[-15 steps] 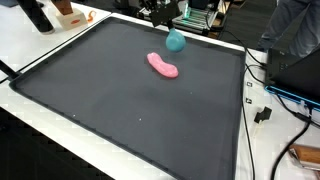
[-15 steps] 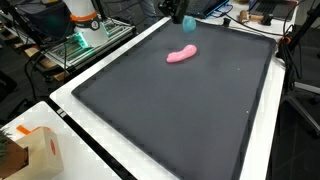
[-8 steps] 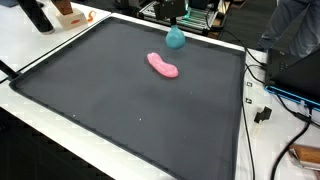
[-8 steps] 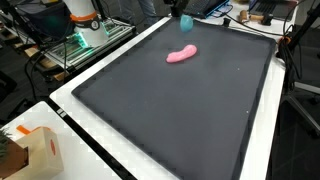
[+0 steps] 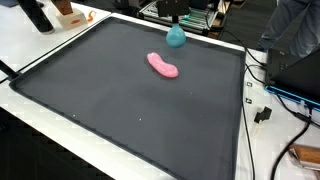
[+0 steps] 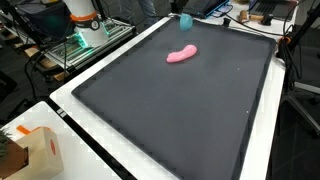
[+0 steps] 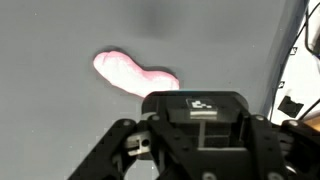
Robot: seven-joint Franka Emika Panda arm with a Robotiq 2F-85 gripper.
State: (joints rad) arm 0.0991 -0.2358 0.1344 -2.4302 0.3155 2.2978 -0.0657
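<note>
The teal object hangs lifted from the gripper (image 5: 175, 18), and only the pink piece (image 5: 163, 66) lies on the table (image 5: 120, 120); how far the fingers gape I cannot tell.

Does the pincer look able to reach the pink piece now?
Probably yes: the pink piece lies alone on the dark mat, uncovered. The pincer hangs nearby with the teal thing in its grip.

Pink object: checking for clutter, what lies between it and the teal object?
Nothing: only bare black mat separates the pink object and teal object, in both exterior views.
</note>
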